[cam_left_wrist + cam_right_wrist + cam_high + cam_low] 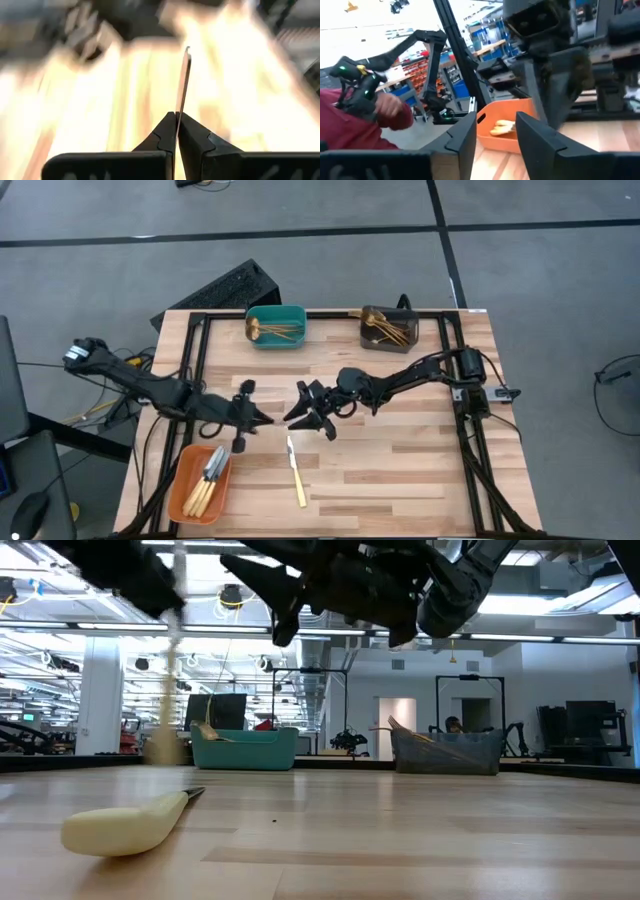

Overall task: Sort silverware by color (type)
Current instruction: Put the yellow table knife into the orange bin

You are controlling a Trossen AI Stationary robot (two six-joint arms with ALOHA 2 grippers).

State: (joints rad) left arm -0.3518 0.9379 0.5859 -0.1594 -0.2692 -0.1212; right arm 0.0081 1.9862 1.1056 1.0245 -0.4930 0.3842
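**Mid-air, a knife changes grippers above the table centre**

Leftmost on the pale wooden slatted table (400, 470), at its near left corner, the orange plastic bin (185, 495) holds several knives with silver blades and pale gold handles (208, 476), evidently the collecting place for that type. Just right of it the left gripper (262, 418) is pinched tight on a thin silver knife blade (183, 80), which stands edge-on between its fingers (162, 137) in the left wrist view; the grip on the flat of the blade keeps the piece from swinging. One more pale-handled knife (297, 477) lies loose on the boards, near the middle and towards the near edge, not yet sorted. Facing the left gripper across a small gap, the right gripper (305, 412) hangs with its fingers (540, 137) spread and nothing between them, a pose that fits a hand-over just made. Along the far edge, the teal plastic bin (276, 327) contains shiny gold cutlery (272, 331), and further right the dark grey bin (389, 328) holds gold pieces (385, 331) too; which type lies in each cannot be told.
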